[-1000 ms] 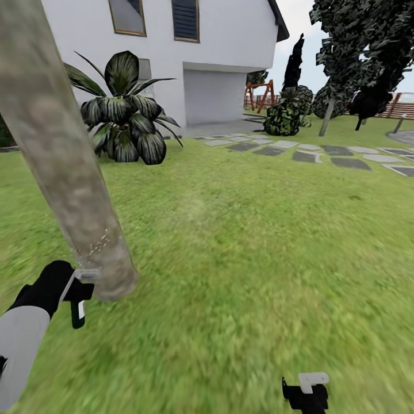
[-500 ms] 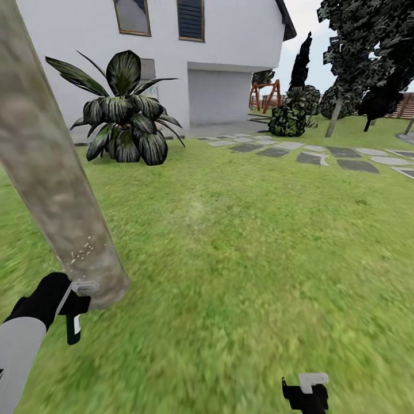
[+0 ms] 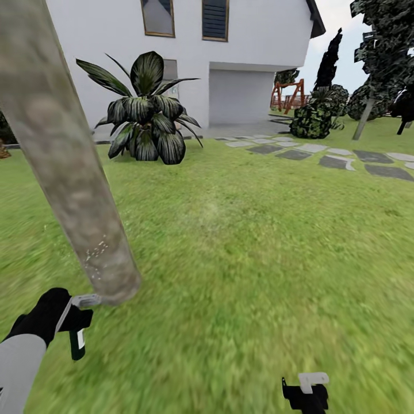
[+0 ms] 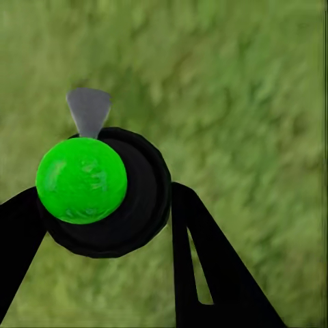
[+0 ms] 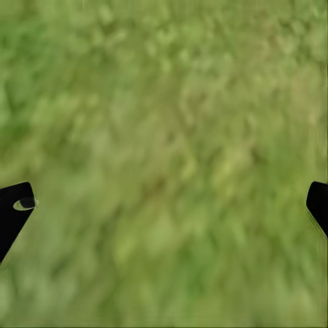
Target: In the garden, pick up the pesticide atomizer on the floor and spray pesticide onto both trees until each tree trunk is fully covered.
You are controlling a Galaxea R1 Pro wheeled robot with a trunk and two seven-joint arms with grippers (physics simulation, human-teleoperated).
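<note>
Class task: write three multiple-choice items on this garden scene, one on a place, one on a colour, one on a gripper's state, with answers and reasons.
1. Where is the thick tree trunk in the head view?
A) left B) centre C) far right
2. What colour is the round top of the atomizer?
A) red B) bright green C) white
3. How is the right gripper?
A) shut on a bottle B) open over grass C) shut on a branch

Answers: 1 A, it rises above the left gripper; 2 B, green dome on black; 3 B, fingertips far apart, grass between.
</note>
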